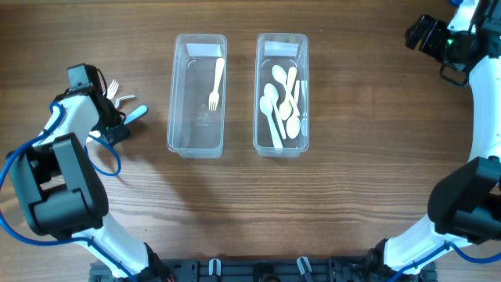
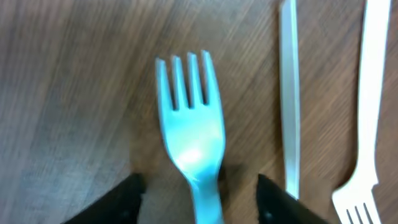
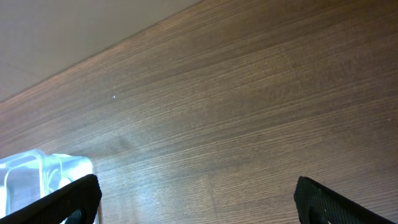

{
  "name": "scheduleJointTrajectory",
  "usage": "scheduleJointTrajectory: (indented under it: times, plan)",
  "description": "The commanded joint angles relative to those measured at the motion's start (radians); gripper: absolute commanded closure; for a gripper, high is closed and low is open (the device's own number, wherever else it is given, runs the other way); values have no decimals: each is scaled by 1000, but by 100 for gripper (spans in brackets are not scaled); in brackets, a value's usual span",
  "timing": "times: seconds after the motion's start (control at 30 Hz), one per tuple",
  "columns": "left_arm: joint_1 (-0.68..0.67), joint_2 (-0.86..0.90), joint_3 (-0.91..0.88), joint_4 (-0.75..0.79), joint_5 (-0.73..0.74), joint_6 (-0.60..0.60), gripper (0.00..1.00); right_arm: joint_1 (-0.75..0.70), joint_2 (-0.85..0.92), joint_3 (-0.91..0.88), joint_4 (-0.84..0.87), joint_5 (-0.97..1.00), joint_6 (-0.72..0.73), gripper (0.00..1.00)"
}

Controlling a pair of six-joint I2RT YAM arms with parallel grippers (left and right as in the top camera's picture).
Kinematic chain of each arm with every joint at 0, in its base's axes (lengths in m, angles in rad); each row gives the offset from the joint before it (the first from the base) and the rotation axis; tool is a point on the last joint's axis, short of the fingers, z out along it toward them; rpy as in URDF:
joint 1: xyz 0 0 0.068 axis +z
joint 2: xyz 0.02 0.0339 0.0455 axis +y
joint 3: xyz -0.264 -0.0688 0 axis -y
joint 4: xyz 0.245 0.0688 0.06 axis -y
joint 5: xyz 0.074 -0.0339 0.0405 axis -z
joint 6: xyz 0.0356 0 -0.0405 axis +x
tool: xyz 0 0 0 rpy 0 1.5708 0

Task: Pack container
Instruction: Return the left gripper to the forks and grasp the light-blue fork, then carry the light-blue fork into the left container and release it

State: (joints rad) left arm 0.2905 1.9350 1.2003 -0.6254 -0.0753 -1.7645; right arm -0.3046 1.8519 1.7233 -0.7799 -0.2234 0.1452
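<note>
**A:** How do the left fingers (image 2: 127,196) stand?

**B:** They are spread. The left gripper (image 2: 199,186) has one finger on each side of the pale blue fork (image 2: 189,134), down at its handle. Wood shows in both gaps, so nothing is pinched yet. The fork lies flat on the table (image 1: 313,211) near its left edge.

**A:** Anything crowding it?

**B:** A white straight handle (image 2: 289,93) lies just beside it, and a white fork (image 2: 367,124) lies beyond that.

**A:** And further out?

**B:** The left container (image 1: 174,94) holds a single fork (image 1: 216,84). The right container (image 1: 260,94) holds the spoons (image 1: 278,102). The right gripper (image 3: 199,205) is spread wide over bare wood at the far right corner and holds nothing.

**A:** So which step is this?

**B:** I'd say it is the grasp of the next fork. The next move calls for closing squarely on the handle without nudging the white one. Then the fork needs lifting and carrying to the left container, where the other fork already lies.
</note>
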Motion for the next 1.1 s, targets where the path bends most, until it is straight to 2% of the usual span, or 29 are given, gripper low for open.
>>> scheduleJointTrajectory:
  times: [0.0,0.17,0.37,0.53,0.67,0.9,1.07]
  plan:
    - [9,85,-18,8,38,3,56,-1,-10,3,2,10,-12,0]
    - [9,85,-18,8,42,3,85,-1,-10,3,2,10,-12,0]
    - [9,85,-18,4,72,33,83,-1,-10,3,2,10,-11,0]
    - [10,61,-18,-31,82,34,96,-1,-10,3,2,10,-11,0]
    - [10,18,-18,-40,83,33,96,-1,-10,3,2,10,-12,0]
    - [11,-147,-15,-34,85,33,96,-1,-10,3,2,10,-11,0]
    - [11,-345,-14,89,86,34,96,-1,-10,3,2,10,-12,0]
